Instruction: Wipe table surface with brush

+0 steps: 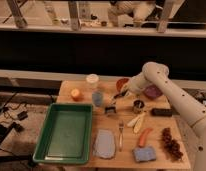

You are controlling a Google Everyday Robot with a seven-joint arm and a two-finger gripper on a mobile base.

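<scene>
The light tan wooden table surface (pixel 158 125) fills the middle of the camera view. The brush (pixel 111 109) rests its dark blocky head on the table just right of the blue cup, with its thin dark handle slanting up and right. My gripper (pixel 120 94) is at the top end of that handle, in front of the red bowl, and is shut on it. My white arm reaches in from the right, passing over the purple bowl.
A green tray (pixel 46 137) sits at the left. Around the brush are an orange (pixel 76 94), white cup (pixel 92 80), blue cup (pixel 97 98), red bowl (pixel 121 83), purple bowl (pixel 153 92), metal cup (pixel 138 104), black bar (pixel 161 112), banana (pixel 136 120), fork (pixel 120 134), carrot (pixel 144 136) and sponge (pixel 144 154).
</scene>
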